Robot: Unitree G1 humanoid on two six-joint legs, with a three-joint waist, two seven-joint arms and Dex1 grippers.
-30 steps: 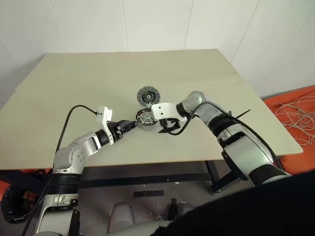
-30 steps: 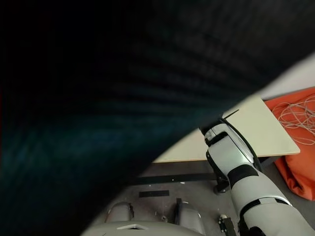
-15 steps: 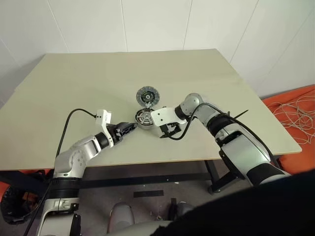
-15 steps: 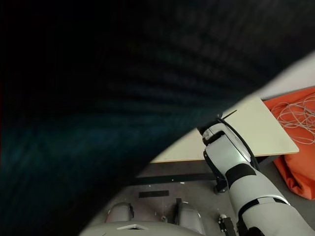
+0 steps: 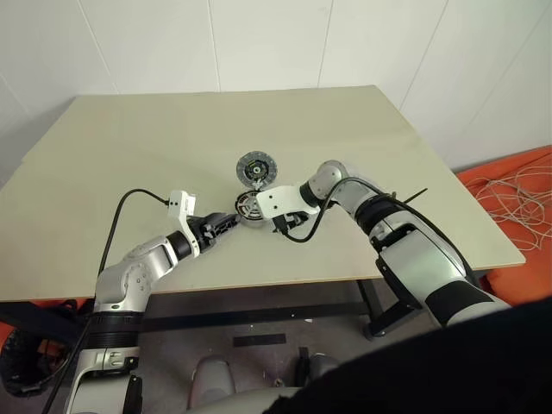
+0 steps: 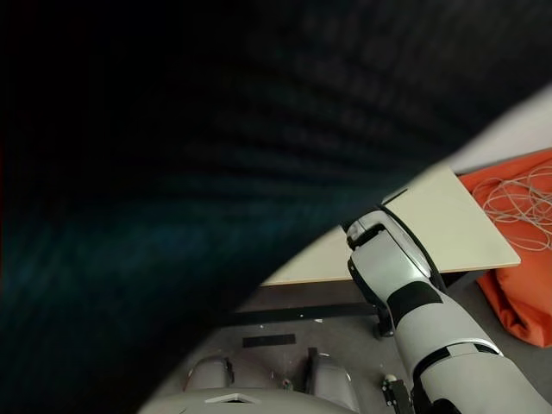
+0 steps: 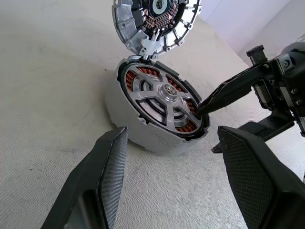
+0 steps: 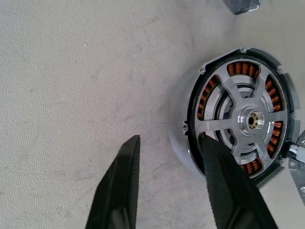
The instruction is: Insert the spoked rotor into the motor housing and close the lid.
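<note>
Pale beige table against white wall panels, orange floor covering with loose cable at far right of the frame.

Left of centre: left gripper, fingers spread wide, holding nothing, pointed toward the motor housing and stopped just short of it.

Centre: motor housing resting on the table, copper-brown windings showing between the spokes. Spoked rotor already seated inside the housing, silvery arms and central hub facing up. Lid hinged back, lying open just beyond the housing toward the upper middle of the frame, joined at the housing's edge, inner face with windings and dark centre visible in the left wrist view.

Right of centre: right gripper angled down beside the housing's right side. Fingers partly apart, gripping nothing; one fingertip laid across the housing's rim at the edge of the rotor, the other over bare table beside it.
</note>
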